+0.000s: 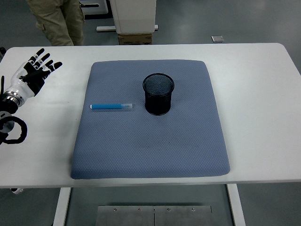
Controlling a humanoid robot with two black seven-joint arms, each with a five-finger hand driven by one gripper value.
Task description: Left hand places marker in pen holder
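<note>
The white table (263,141) shows its near edge along the bottom of the head view, and on it lies a blue-grey mat (155,141), which serves here as the landmark for everything else. The mat's nearest part, toward the robot, is plain textured fabric. Farther in, on the mat's left half and about midway along its depth, the marker (111,107) lies flat, a blue barrel with a paler, clear-looking end pointing toward the mat's middle; it runs roughly parallel to the mat's near edge and nothing touches it. Just to the right of the marker, near the mat's centre and slightly farther back, the pen holder (158,93) stands upright, a black mesh cup with its round mouth open upward; a small gap of mat separates it from the marker's pale end. Off the mat's left edge, over bare table and level with the mat's far part, the left hand (34,70) rests at the picture's left side, its black and white fingers spread and extended, gripping nothing, well apart from the marker. Beyond the mat's far edge and past the table, a person's legs (59,21) in khaki trousers stand on the grey floor at the upper left, and a cardboard box (135,38) sits beside a white stand base.
</note>
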